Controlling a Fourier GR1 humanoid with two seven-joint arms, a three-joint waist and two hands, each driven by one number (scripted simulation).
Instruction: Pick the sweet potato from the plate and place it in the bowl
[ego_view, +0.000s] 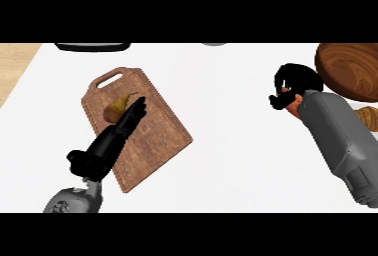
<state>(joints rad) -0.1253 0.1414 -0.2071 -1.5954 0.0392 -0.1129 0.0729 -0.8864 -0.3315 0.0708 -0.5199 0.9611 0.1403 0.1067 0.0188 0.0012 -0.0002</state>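
A: Tabletop (236, 125) is white. Brown cutting board (136, 127) with a handle slot lies at left, set at a slant. A pear (116, 107) rests on its upper part.

B: Left hand (111, 142)?

A: Stretched flat over the board, fingers straight and released, tips just beside the pear's right flank. Cannot tell whether they touch it. Grey forearm comes in from the lower left edge.

B: And the right hand (294, 85)?

A: Up at right, fingers clenched round something orange. Only a small patch of it shows between the black fingers and the grey forearm; I take that for the sweet potato (297, 106). Most of it is hidden by the hand.

B: Where does that sit against the bowl?

A: Wooden bowl (351, 70) is at the right edge, dark brown, partly cut off by the view. The hand with the sweet potato is just left of its rim, not over the hollow. Cannot tell whether hand and rim touch.

B: The plate?

A: A tan edge (367, 116) shows below the bowl, behind the right forearm. Could be the plate; too little is visible.

B: Anything else?

A: A dark object (92, 46) at the top left edge, cut off.
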